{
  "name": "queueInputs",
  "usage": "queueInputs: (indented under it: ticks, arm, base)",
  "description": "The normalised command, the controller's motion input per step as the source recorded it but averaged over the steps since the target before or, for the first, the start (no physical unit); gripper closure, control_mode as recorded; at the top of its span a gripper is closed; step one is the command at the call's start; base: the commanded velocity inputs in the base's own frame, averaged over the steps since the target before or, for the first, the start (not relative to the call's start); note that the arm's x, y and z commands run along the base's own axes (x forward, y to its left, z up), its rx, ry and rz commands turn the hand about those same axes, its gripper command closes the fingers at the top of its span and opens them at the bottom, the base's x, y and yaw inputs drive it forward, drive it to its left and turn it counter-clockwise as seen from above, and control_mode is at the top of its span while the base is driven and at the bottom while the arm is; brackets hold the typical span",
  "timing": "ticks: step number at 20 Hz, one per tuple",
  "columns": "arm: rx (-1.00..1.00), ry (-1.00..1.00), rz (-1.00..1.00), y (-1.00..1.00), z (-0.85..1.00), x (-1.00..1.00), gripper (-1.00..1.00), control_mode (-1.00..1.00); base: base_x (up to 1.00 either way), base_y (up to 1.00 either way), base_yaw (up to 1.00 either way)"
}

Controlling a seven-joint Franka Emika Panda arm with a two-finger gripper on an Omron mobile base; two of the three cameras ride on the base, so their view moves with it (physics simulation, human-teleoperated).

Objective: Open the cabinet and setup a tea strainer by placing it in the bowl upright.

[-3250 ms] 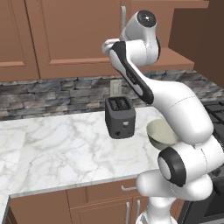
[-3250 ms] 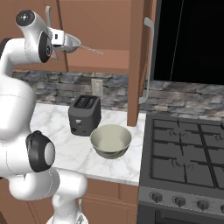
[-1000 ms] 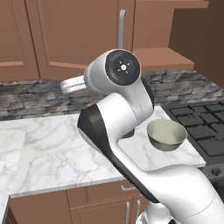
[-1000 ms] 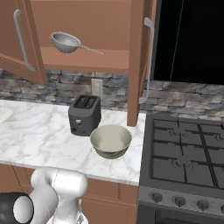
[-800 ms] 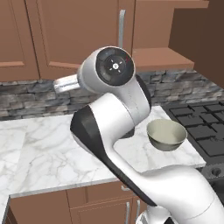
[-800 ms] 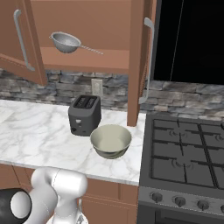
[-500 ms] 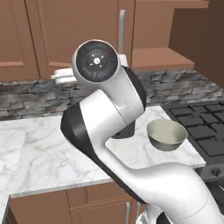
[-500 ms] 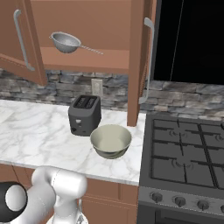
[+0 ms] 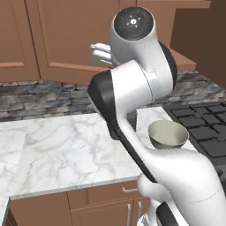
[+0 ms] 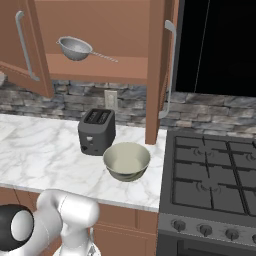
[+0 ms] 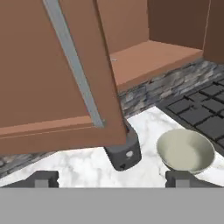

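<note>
Swung aside, the arm's pincer [image 11: 112, 178] now gapes wide before the cabinet [image 10: 95, 40] above the marble counter [image 10: 40, 145].

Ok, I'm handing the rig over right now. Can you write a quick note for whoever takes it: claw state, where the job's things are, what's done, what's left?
Claw: open, holding nothing, facing the left door's handle.
Cabinet: both doors swung open.
Tea strainer: on the cabinet shelf, handle pointing right.
Bowl: on the counter, just right of the toaster, beside the stove; nothing in it.
Done: cabinet opened.
Left: reach into the shelf, grasp the strainer, set it upright in the bowl.
</note>
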Motion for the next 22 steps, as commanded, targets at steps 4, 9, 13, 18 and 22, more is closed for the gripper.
queueInputs:
  ticks: [4, 9, 13, 18, 22]
  arm:
    - [0.70, 0.10, 0.07, -1.00, 0.00, 0.59, -1.00, -1.00]
    - [0.63, 0.07, 0.43, -0.63, 0.03, 0.28, -1.00, -1.00]
    - [0.50, 0.01, 0.60, -0.17, 0.17, -0.01, -1.00, -1.00]
    - [0.40, 0.01, 0.62, -0.01, -0.12, 0.06, -1.00, -1.00]
    - [0.26, 0.00, 0.43, 0.02, -0.28, 0.46, -1.00, -1.00]
  base:
    - [0.00, 0.00, 0.00]
    - [0.00, 0.00, 0.00]
    - [0.00, 0.00, 0.00]
    - [0.00, 0.00, 0.00]
    - [0.00, 0.00, 0.00]
